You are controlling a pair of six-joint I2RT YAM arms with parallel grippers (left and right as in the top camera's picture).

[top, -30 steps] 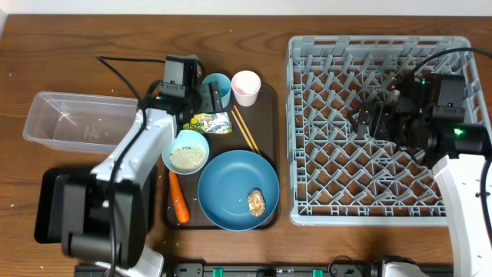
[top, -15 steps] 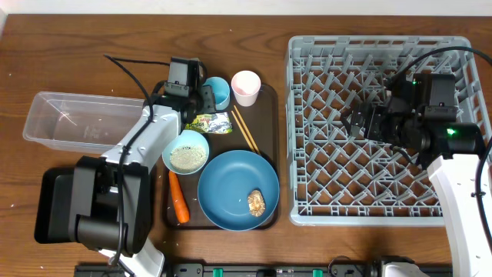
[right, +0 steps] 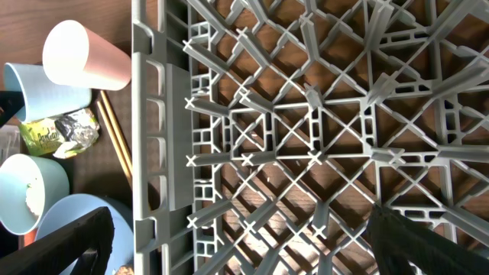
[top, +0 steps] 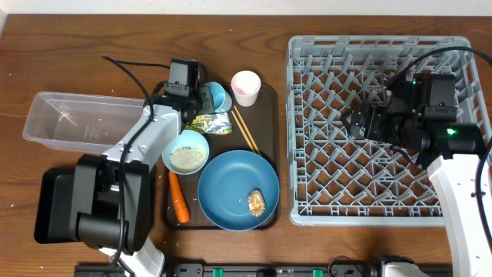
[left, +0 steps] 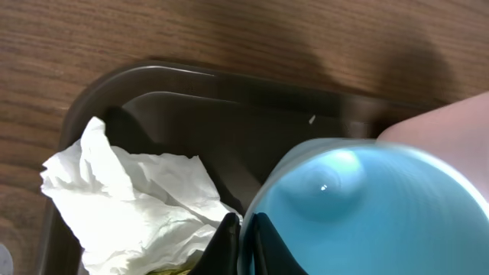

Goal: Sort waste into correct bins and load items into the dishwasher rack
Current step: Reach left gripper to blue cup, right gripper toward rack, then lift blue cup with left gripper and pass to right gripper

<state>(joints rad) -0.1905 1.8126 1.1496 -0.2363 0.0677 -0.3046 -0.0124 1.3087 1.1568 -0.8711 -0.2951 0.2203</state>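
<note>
Grip check: left gripper (left: pixel 243 238) pinches the pale blue cup (left: pixel 359 206) by its rim at the serving tray's (left: pixel 229 114) back corner, beside the napkin (left: pixel 130 198). Lift straight up, clear of the pink cup (top: pixel 245 87). Right gripper (right: pixel 244 241) hangs wide above the rack (right: pixel 306 114).

From overhead the left arm (top: pixel 150 135) sits over the crumpled white napkin (left: pixel 137 202), hiding it, and covers a good chunk of the black tray (top: pixel 48 208). Left wrist view: pale blue cup (left: pixel 359 206) is a blurry blob running off the bottom and right edges, napkin's cut off at the bottom, pink cup (left: pixel 451 126) is just a smear. Rice grains (top: pixel 185 158): too small to tell apart.
</note>
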